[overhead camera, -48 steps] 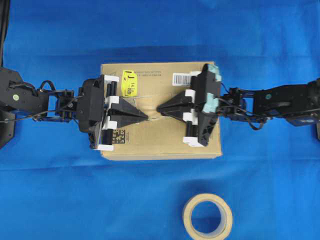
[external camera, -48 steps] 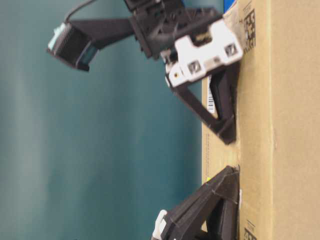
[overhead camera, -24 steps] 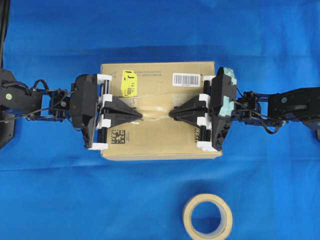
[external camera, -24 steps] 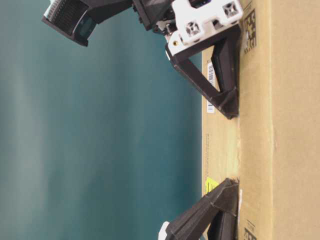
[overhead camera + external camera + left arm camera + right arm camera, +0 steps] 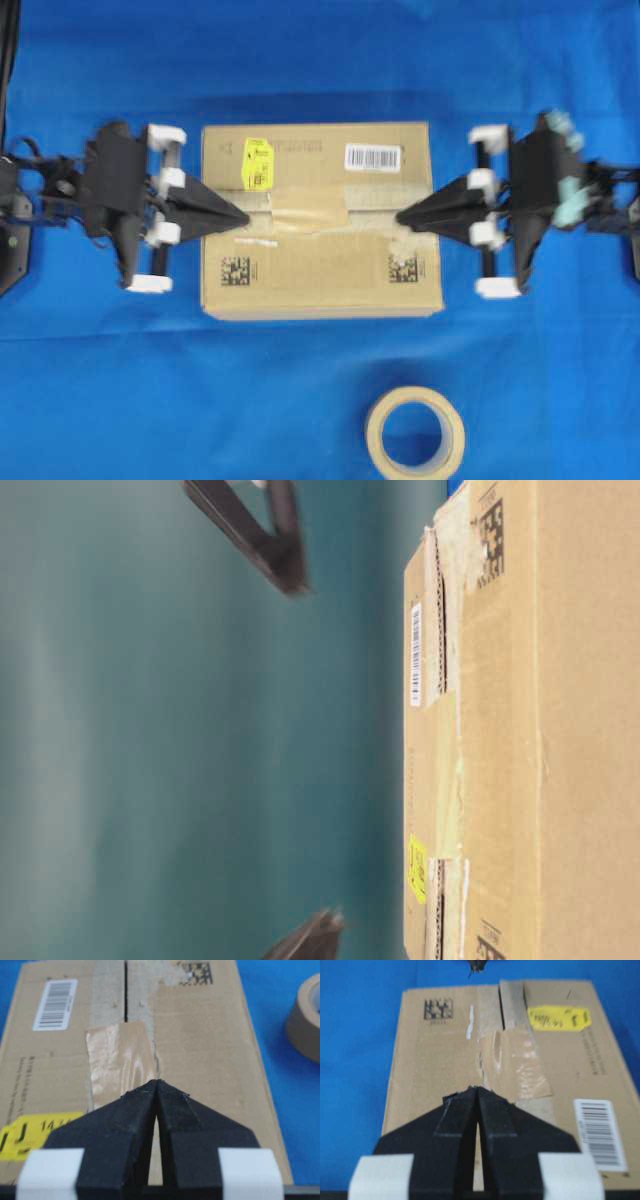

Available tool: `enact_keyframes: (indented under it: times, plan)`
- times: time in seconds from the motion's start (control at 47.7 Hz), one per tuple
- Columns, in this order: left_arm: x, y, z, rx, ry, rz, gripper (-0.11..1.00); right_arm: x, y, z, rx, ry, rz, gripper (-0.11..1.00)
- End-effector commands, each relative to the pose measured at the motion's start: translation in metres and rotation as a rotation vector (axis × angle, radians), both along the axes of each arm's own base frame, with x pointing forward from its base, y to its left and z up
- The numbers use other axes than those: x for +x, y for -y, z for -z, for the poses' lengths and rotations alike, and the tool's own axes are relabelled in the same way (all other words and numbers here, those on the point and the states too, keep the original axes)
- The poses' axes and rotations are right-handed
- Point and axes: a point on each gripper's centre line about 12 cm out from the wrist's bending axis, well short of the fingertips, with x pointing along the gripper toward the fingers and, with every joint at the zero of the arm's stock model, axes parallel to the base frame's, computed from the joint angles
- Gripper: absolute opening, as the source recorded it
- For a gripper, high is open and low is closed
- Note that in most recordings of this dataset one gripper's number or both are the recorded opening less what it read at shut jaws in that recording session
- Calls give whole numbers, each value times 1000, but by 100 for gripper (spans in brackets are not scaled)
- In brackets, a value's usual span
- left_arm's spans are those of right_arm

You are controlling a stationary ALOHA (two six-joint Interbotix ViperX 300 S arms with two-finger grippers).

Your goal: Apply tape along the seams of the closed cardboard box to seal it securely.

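Cardboard box point(image 5: 320, 270): closed, flat on the blue cloth point(image 5: 320, 60), centre of the overhead view.
Seams point(image 5: 385, 213): thin dark line running 9 to 3 o'clock across the box top, edged with torn pale old tape strips point(image 5: 107, 995).
Tape point(image 5: 308, 203): smooth tan piece lying on the box top over the middle of the seam, slightly wrinkled; yellow sticker point(image 5: 258, 164) at its 10 o'clock, white barcode label point(image 5: 373, 157) at its 1 o'clock.
Matrix codes point(image 5: 235, 269): two black squares on the box top, at 7 and 5 o'clock of the tape.
Left gripper point(image 5: 243, 214): jaws pressed together, nothing between them; tip over the box's 9 o'clock edge, clear of the tape.
Right gripper point(image 5: 400, 218): jaws pressed together, empty; tip over the box's 3 o'clock edge.
Tape roll point(image 5: 415, 434): beige ring on the cloth at 5 o'clock of the box, well apart.
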Motion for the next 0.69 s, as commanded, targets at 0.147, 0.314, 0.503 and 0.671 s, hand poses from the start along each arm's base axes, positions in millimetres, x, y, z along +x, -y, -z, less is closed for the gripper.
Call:
enact_keyframes:
  times: [0.147,0.314,0.503,0.671]
  plan:
    - [-35,-1,-15,-4,71,2,0,-41,2,-22,5,62,-15,0]
    - [-59,-1,-13,-8,86,2,0,-63,3,-18,7,40,-25,0]
    - [-82,-2,-5,-25,110,-2,0,-84,8,1,6,15,-12,0]
    - [-97,-2,3,-29,102,-2,0,-95,9,20,5,-22,-6,0]
